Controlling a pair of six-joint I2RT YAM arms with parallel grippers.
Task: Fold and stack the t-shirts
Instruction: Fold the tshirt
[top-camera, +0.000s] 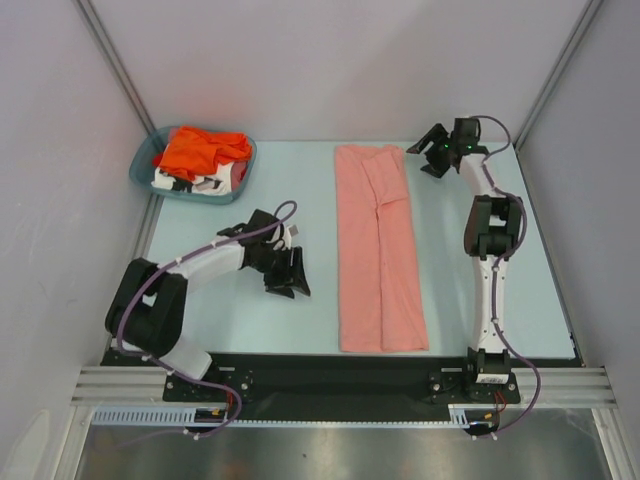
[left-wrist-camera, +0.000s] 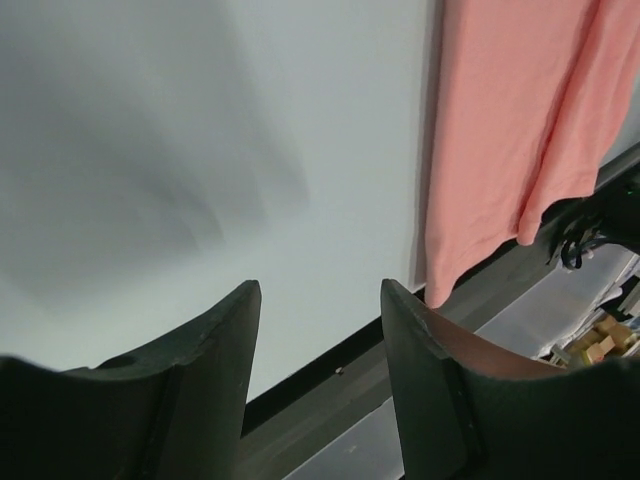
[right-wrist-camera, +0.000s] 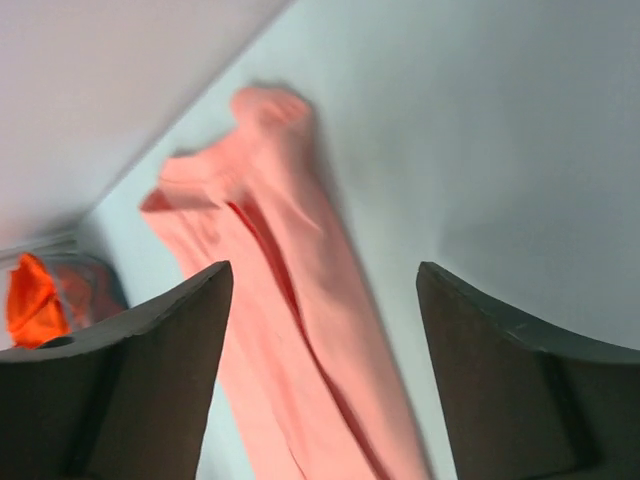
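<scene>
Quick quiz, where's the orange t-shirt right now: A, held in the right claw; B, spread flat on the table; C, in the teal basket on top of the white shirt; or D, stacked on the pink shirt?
C: the orange t-shirt lies bunched inside the teal basket, over the white shirt.

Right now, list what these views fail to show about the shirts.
Top view: white t-shirt mostly buried under the orange t-shirt; print too small to read.
Left wrist: pink t-shirt cut off by top and right edges.
Right wrist: blur smears the same shirt's folds.
</scene>
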